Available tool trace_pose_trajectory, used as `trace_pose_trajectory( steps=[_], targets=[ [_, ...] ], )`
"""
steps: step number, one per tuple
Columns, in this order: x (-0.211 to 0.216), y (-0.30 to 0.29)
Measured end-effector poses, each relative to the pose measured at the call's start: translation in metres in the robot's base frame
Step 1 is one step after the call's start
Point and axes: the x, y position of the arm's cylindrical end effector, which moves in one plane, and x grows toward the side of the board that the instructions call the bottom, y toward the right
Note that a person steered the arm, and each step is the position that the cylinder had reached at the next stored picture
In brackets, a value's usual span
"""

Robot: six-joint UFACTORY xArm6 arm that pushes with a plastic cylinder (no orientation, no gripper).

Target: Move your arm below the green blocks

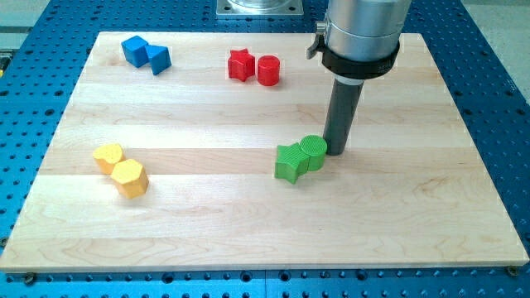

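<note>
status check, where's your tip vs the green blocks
My tip on the board, touching the green cylinder from the view's right. Green star block beside it, touching. Not below them yet. Nothing in the way.

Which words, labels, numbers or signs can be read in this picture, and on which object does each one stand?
There are none: no readable text shows.
The wooden board, the blue blocks, red blocks, yellow blocks and green blocks are plain.
The arm's housing and rod, with my tip at the green blocks' right, bear no marking.
</note>
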Motion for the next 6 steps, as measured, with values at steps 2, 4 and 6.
trace_pose_trajectory(
  steps=[2, 4, 6],
  targets=[
    [-0.017, 0.020],
    [0.110, 0.015],
    [0.112, -0.052]
  ],
)
